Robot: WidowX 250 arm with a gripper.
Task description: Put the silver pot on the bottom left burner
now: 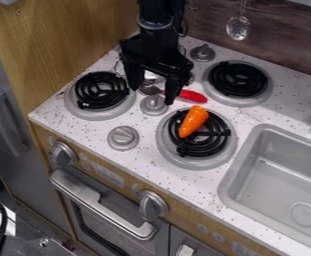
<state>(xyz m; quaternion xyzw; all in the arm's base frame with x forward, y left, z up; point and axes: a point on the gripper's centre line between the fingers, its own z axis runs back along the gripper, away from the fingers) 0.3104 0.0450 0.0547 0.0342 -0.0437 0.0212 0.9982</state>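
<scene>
At the left, a grey door with a long upright handle stands beside the wooden stove front. On the speckled white countertop, the left burner with black coils in a round grey rim comes first, with a grey plastic knob near its lower right side.

Next, the black two-finger gripper hangs from the top edge, its jaws wide apart. The silver metal pot seems to be the shiny rounded piece showing between and behind them, mostly hidden; whether the gripper touches it, I cannot tell. A second grey knob sits just below the jaws, and a red-handled utensil lies to the right.

An orange toy carrot rests tilted across the front burner's black coils. Behind it is the back right burner; farther right, the grey rectangular sink.
</scene>
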